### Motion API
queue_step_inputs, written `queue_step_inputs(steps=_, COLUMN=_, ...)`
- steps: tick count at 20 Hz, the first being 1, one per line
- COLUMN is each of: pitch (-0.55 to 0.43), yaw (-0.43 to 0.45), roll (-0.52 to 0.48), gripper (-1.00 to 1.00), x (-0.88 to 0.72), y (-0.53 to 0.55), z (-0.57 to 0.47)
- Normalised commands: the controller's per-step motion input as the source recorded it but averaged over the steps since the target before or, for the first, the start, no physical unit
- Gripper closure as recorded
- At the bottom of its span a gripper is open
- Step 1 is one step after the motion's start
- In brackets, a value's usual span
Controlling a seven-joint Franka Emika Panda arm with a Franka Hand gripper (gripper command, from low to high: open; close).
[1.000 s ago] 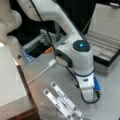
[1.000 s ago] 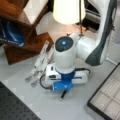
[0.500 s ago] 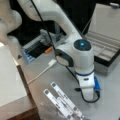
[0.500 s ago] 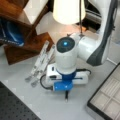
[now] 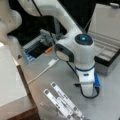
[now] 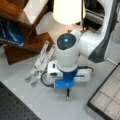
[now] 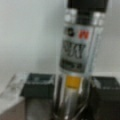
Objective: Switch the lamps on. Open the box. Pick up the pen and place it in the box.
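Where both front views hide it, wrist-view jaws clamped on pen (image 7: 72, 62).

Both front views look steeply down on the grey surface (image 5: 55, 75) from sides about a right angle apart, sharing the arm's wrist, the flat white strips (image 5: 62, 102) (image 6: 41, 62) and the open box (image 5: 105, 47) (image 6: 107, 100). The wrist view looks from very near along the end effector (image 7: 71, 86) at the pen (image 7: 75, 50) between its fingers (image 7: 37, 85).
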Motion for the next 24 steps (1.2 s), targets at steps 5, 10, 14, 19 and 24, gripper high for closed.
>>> queue_step_inputs(steps=5, pitch=0.094, yaw=-0.188, roll=-0.187, gripper=1.00, x=-0.13, y=0.14, z=0.30)
queue_step_inputs(steps=10, pitch=0.097, yaw=-0.217, roll=-0.186, gripper=1.00, x=0.04, y=0.20, z=0.45)
queue_step_inputs(steps=14, pitch=0.163, yaw=-0.275, roll=-0.174, gripper=1.00, x=0.05, y=0.30, z=0.49)
queue_step_inputs(steps=19, pitch=0.218, yaw=-0.181, roll=-0.168, gripper=1.00, x=0.06, y=0.27, z=0.39)
queue_step_inputs(steps=24, pitch=0.211, yaw=-0.156, roll=-0.138, gripper=1.00, x=0.12, y=0.17, z=0.16)
